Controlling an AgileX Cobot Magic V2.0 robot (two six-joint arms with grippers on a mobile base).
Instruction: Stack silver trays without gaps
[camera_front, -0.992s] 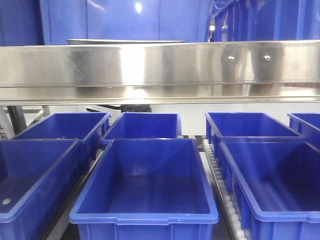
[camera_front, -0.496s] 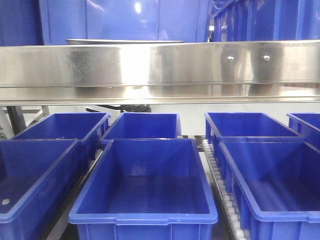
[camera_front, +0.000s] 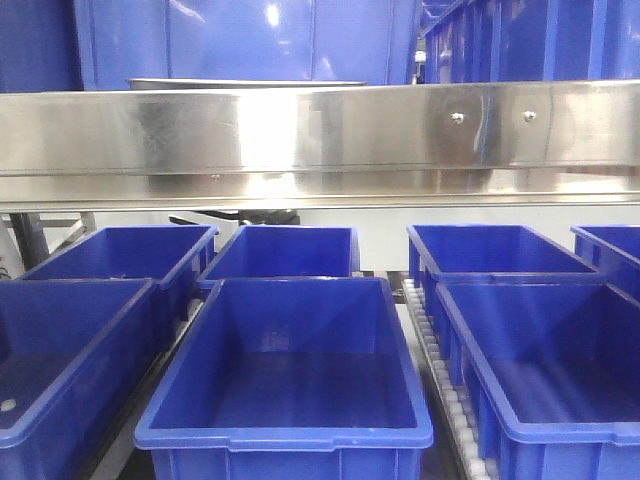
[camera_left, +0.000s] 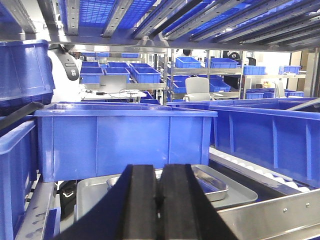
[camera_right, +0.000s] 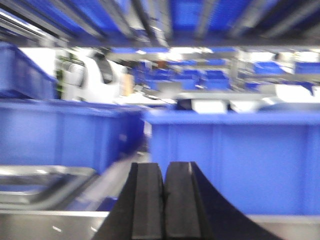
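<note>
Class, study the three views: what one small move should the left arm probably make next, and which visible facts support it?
Probably open the left gripper and ease it toward the small silver tray. Its fingers are shut on nothing, and that tray already sits inside the large silver tray, seemingly off to one side. The right wrist view is blurred.

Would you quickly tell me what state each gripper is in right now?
Left gripper: shut, holding nothing.
Right gripper: shut, holding nothing.

Silver trays (camera_left: 220, 192) nested — small inside large; on shelf.
</note>
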